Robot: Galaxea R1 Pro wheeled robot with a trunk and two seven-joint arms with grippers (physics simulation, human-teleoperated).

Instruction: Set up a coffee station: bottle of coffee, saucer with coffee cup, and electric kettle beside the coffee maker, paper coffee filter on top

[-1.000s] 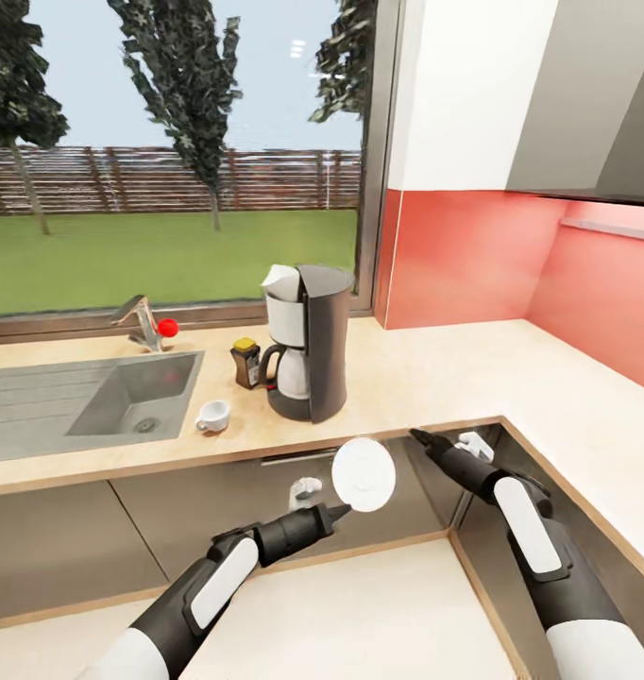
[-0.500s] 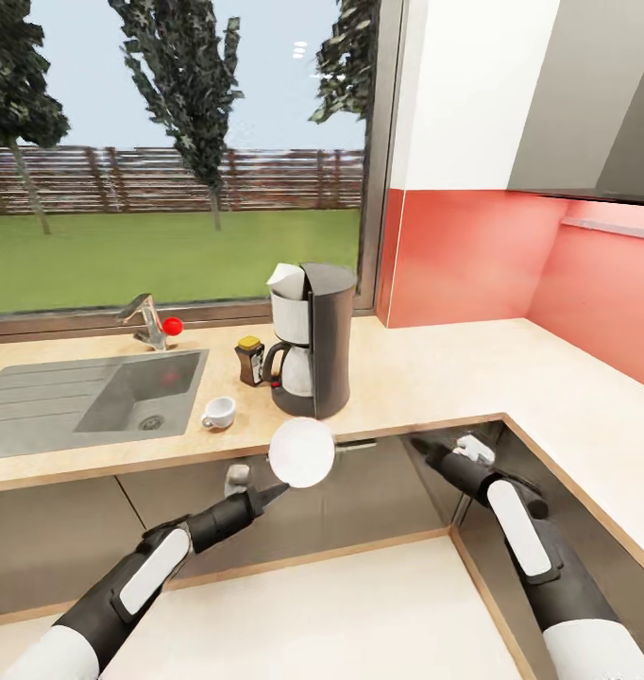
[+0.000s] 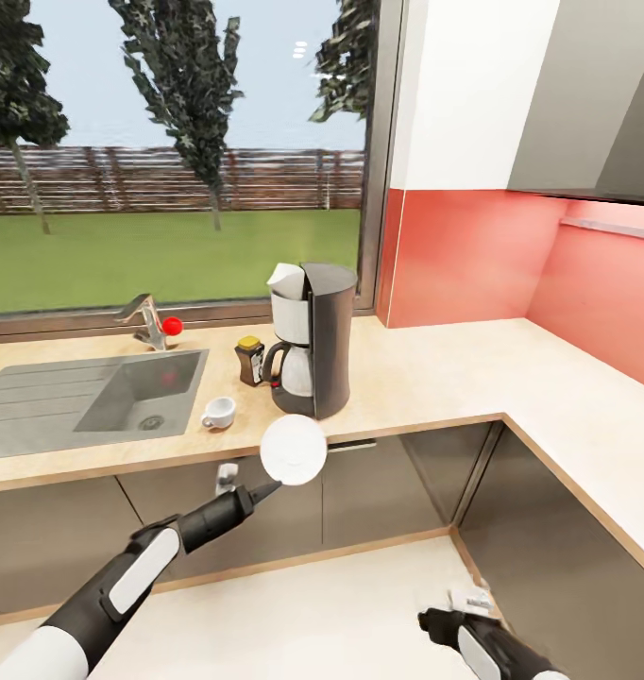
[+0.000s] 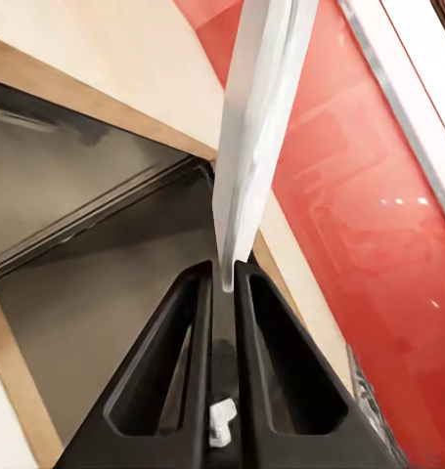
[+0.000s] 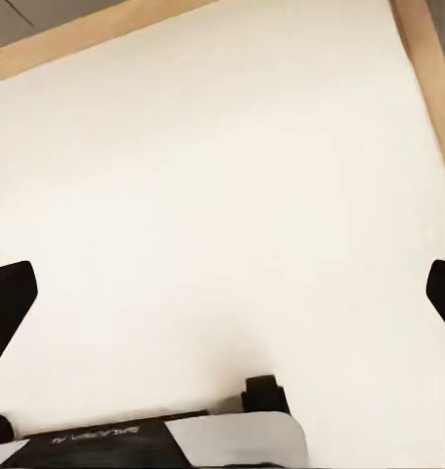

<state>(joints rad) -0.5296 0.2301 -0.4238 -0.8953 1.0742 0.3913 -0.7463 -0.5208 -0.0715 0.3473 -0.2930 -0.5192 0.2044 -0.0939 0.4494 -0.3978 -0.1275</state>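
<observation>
The coffee maker (image 3: 313,354) stands on the kitchen countertop (image 3: 435,378) with a white paper filter (image 3: 284,280) on its top. Just left of it is the brown bottle of coffee (image 3: 249,361). Nearer the counter's front edge sits the white coffee cup (image 3: 218,413). My left gripper (image 3: 270,488) (image 4: 227,278) is shut on the rim of the saucer (image 3: 293,450) (image 4: 256,127), held upright in front of the counter edge, below the coffee maker. Low by the floor, my right gripper (image 3: 433,620) (image 5: 222,293) is open and holds nothing. The electric kettle and kitchen shelf are out of view.
A steel sink (image 3: 86,401) with a faucet (image 3: 150,321) lies left of the cup. Dark cabinet fronts (image 3: 379,486) run under the L-shaped counter, which turns toward me on the right. A red backsplash (image 3: 473,255) is behind. The pale floor (image 5: 222,176) is under my right gripper.
My left arm has carried the saucer leftward and slightly up toward the counter edge. My right arm has dropped from counter-edge height to near the floor.
</observation>
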